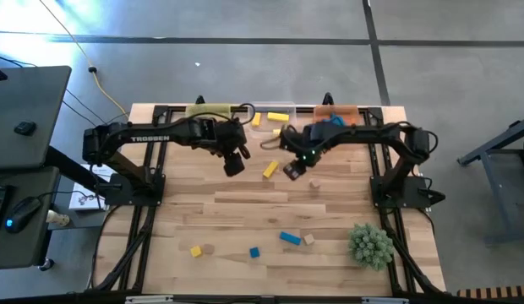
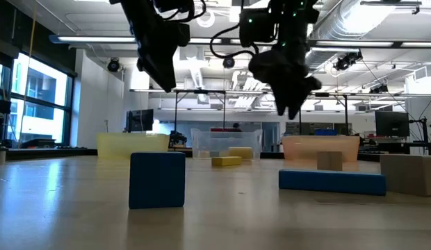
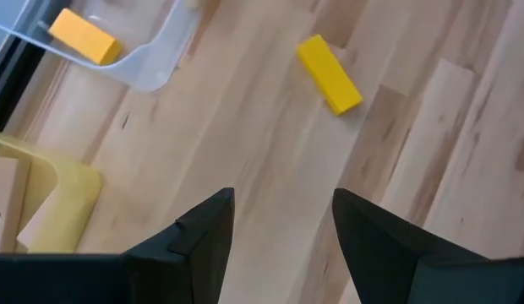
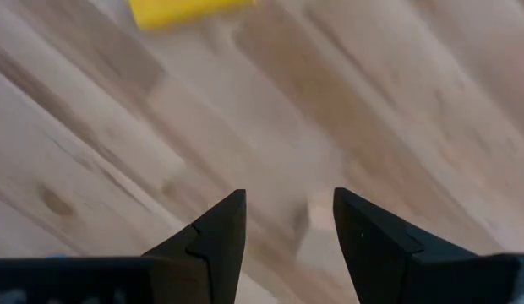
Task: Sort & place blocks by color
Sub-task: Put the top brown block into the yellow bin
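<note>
Tabletop | yellow bar between left end effector and right end effector

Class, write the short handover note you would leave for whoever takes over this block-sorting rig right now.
Left end effector: open, empty, raised over the table's back half.
Right end effector: open, empty, raised beside the loose yellow bar.
Done: two yellow blocks lie in the clear tub; the orange tub holds something blue.
Left: the yellow bar, a tan cube near the right arm, and at the front a yellow cube, blue cube, blue bar and tan cube.
</note>
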{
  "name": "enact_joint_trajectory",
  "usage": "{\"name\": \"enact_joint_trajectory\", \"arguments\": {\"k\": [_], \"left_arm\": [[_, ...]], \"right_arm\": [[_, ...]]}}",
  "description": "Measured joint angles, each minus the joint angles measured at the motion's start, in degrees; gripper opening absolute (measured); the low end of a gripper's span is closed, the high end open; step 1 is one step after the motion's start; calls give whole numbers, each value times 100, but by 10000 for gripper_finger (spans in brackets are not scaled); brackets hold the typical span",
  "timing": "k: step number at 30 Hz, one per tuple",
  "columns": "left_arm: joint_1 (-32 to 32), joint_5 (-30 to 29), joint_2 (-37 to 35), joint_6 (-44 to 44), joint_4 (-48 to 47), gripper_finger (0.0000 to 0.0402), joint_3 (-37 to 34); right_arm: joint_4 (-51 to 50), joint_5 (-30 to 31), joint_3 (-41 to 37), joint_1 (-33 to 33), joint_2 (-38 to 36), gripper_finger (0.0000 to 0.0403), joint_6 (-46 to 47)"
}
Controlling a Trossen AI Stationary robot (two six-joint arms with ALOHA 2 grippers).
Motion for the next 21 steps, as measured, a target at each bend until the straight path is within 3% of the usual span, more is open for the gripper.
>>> {"name": "enact_joint_trajectory", "arguments": {"k": [9,16,21], "left_arm": [[-210,-6,0,44,0,192,0],[-359,-6,0,42,2,192,0],[-385,-12,0,38,4,192,0]], "right_arm": [[-741,825,0,925,0,165,276],[-1697,1423,-61,1224,-2,165,703],[-1657,1359,-707,1232,-251,165,917]]}}
